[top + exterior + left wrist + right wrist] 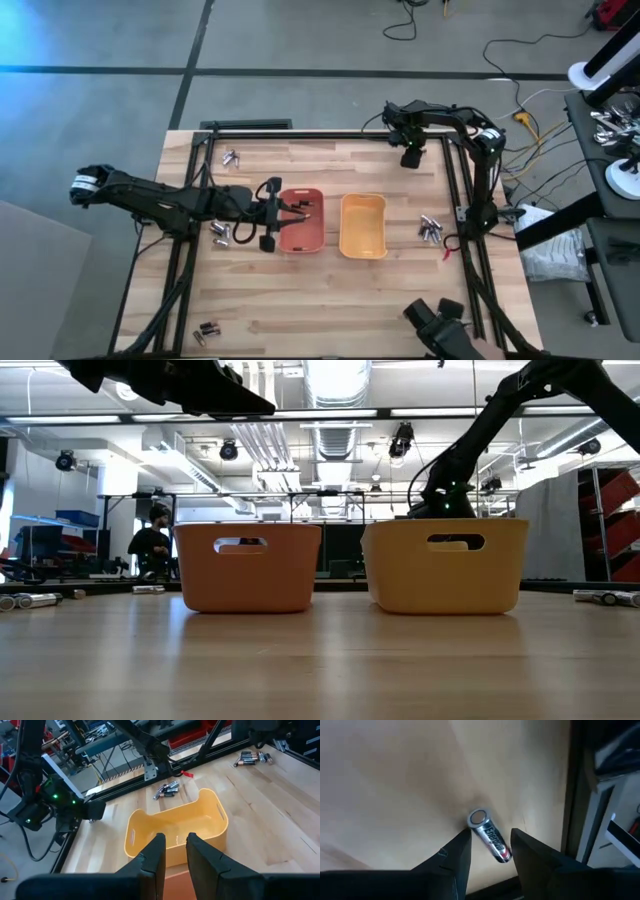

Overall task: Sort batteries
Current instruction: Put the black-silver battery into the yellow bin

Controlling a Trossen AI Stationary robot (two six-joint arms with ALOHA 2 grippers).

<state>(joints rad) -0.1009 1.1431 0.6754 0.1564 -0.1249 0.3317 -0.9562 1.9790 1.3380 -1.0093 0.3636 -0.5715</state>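
Observation:
One silvery battery (490, 838) lies on the wooden table near its far right corner. My right gripper (490, 844) points down over it, open, with a finger on either side of the cell; whether a finger touches it I cannot tell. In the high view this gripper (410, 158) is by the far edge. My left gripper (303, 212) hovers over the orange tray (300, 243), open by a narrow gap (176, 846) with nothing in it. The yellow tray (362, 250) stands to the orange tray's right. Loose batteries lie in small groups (430, 229) (222, 233) (231, 157) (207, 329).
A black metal frame (455, 190) borders the table on the left, far and right sides. Both trays (247, 575) (445, 570) stand mid-table. A person (150, 546) is in the room far behind. Cables and a bench lie beyond the table's right side.

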